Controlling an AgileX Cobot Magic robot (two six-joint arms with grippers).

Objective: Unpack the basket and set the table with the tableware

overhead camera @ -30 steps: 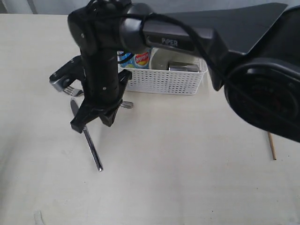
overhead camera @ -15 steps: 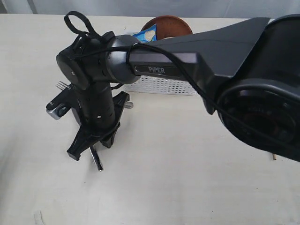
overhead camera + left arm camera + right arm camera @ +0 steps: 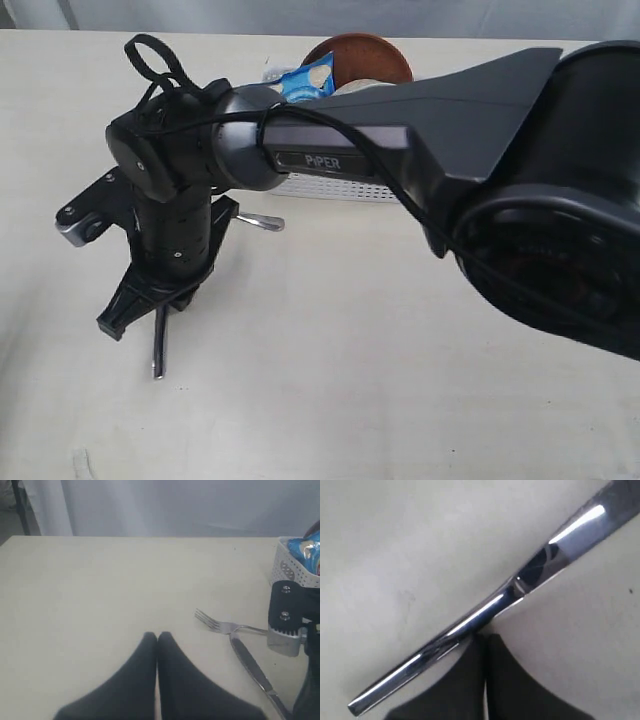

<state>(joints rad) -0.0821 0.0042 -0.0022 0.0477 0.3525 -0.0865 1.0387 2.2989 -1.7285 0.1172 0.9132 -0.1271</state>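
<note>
My right gripper [image 3: 150, 300] reaches across to the left part of the table [image 3: 330, 400] and points down at the steel knife [image 3: 157, 350]. In the right wrist view its shut fingertips [image 3: 485, 637] rest against the side of the knife [image 3: 470, 617], with nothing between them. The fork [image 3: 220, 625] lies beside the knife [image 3: 252, 665]; only its handle end [image 3: 262, 221] shows past the arm. My left gripper [image 3: 157, 636] is shut and empty over bare table. The white basket [image 3: 340, 187] is mostly hidden by the arm. A reddish-brown plate [image 3: 362, 55] stands in it, at the back.
A blue chips bag [image 3: 305, 82] sticks up from the basket [image 3: 287, 570]. The right arm's wrist housing [image 3: 286, 622] stands close beside the fork. The big black arm covers the right of the exterior view.
The right arm has swung left and toward the table's front edge. The knife has turned with it and now lies more upright in the exterior view, further left.
</note>
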